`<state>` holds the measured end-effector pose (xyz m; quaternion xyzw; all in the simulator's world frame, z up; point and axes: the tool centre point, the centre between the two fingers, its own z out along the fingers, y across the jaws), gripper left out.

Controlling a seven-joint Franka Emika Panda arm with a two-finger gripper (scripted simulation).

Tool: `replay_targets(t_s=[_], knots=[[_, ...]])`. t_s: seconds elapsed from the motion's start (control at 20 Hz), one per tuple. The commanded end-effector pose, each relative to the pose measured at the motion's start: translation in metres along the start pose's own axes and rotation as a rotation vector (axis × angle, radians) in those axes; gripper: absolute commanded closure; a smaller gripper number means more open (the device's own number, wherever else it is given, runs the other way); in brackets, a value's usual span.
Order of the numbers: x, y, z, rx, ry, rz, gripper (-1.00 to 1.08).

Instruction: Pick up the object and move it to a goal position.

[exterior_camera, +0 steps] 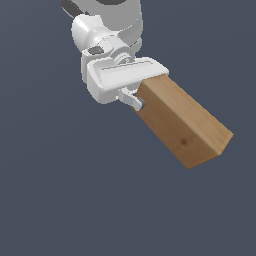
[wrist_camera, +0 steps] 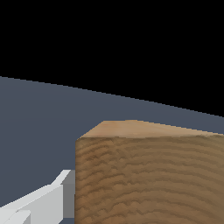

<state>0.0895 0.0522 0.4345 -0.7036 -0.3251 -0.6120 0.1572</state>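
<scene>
Light brown wooden block [exterior_camera: 182,122] with visible grain, one end clamped between the white gripper's [exterior_camera: 137,100] fingers [exterior_camera: 133,99], the rest jutting out beyond them, tilted, above the dark grey worktop [exterior_camera: 55,190], filling the lower right of the wrist view.

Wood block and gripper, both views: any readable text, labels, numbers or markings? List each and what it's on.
None: no text, label, brand, number or sign in either view.
Wooden block: only grain lines and a small dark knot, no print.
Gripper: plain white housing, no markings; its fingers are bare too.
Grey floor: blank.
</scene>
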Motion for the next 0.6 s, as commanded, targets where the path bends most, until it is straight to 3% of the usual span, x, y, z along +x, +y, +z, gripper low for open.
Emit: replay_targets(t_s=[0.0, 0.3, 0.55], knots=[[0.015, 0.002, -0.003, 0.007, 0.046, -0.020, 1.08], [0.030, 0.005, -0.010, 0.023, 0.112, -0.045, 1.08], [0.033, 0.005, -0.011, 0.029, 0.128, -0.051, 1.08]])
